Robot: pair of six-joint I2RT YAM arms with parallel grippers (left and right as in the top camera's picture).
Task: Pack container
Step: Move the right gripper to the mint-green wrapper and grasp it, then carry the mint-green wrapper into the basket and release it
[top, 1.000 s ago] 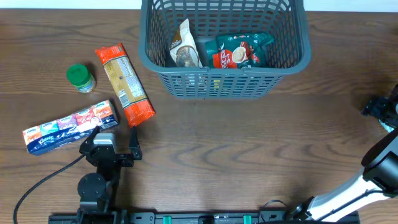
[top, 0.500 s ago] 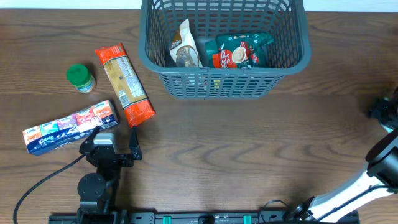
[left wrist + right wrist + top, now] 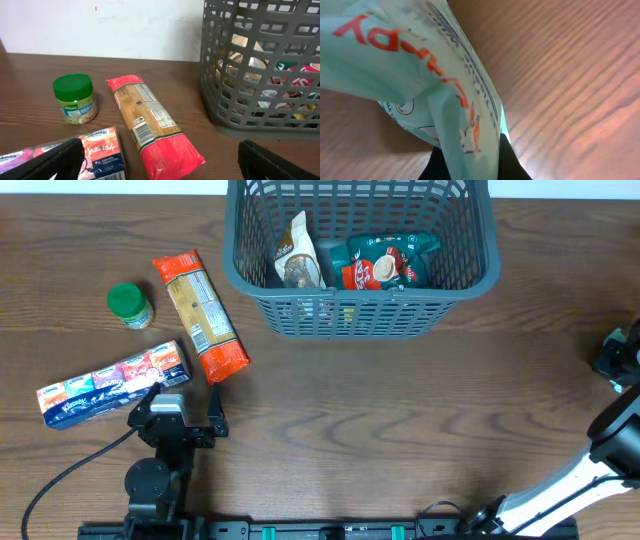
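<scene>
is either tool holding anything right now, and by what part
The right tool pinches a pale green packet with red print by a narrow end or edge; which one cannot be told. The left tool is open and holds nothing.

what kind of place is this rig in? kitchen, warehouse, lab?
Most likely a robot lab bench, not a kitchen: a wood-grain table against a blank white wall, arms mounted on a rail at its edge, grocery packets staged beside a grey-blue basket.

Pouch (image 3: 296,250), packet (image 3: 385,260) in container (image 3: 355,315); jar (image 3: 130,305), pasta (image 3: 200,315) left of it; bag (image 3: 435,75) in right tool (image 3: 472,162).
</scene>
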